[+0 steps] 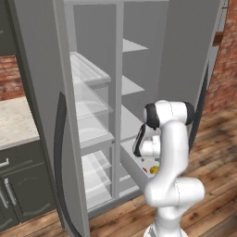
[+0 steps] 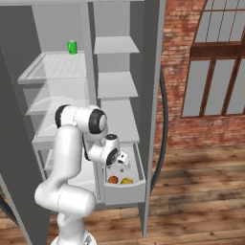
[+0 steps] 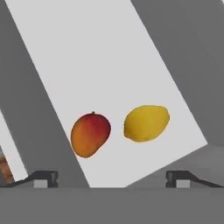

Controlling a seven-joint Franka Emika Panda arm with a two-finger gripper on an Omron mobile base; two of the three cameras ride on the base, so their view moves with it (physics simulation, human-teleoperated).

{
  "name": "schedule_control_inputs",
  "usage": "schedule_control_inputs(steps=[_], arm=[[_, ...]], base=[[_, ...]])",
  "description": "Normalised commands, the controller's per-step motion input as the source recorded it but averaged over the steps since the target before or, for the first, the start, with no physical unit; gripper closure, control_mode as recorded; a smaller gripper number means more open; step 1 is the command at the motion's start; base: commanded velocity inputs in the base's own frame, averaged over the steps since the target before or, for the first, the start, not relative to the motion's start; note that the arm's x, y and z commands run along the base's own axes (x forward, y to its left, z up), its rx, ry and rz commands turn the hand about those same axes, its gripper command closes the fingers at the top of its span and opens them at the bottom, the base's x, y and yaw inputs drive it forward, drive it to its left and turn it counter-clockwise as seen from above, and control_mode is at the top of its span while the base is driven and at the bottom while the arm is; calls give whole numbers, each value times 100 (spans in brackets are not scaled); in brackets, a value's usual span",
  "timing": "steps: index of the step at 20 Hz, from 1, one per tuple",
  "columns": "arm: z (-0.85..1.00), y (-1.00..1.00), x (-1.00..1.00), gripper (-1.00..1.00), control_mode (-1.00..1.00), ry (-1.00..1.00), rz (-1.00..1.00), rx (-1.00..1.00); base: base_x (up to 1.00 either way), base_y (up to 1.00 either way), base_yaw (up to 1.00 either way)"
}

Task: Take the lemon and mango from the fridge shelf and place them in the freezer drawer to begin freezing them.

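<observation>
Both fruits are in the drawer point(image 2: 139, 184) rn: mango point(image 3: 90, 134) and lemon point(image 3: 146, 123) lying side by side on its floor, not touching. Gripper point(image 3: 111, 177) hangs right above w/ fingers spread wide, holding nothing. Imo best move is lift straight up so neither fruit gets clipped, then back off.

The mango point(image 3: 90, 134) and lemon point(image 3: 146, 123) lie side by side in the freezer drawer point(image 3: 109, 65).

The white arm folds forward and down, its pincer point(image 3: 112, 178) spread wide, empty.
</observation>
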Motion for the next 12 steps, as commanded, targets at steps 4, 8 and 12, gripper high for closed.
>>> schedule_control_inputs(steps=[4,8,12], arm=[[86,0,-68,-100,-100,-20,-3,2],[94,0,-91,-100,-100,-27,-1,0],[100,9,-98,-100,-100,-30,0,0]], base=[[0,0,0],[0,0,0],[0,0,0]])
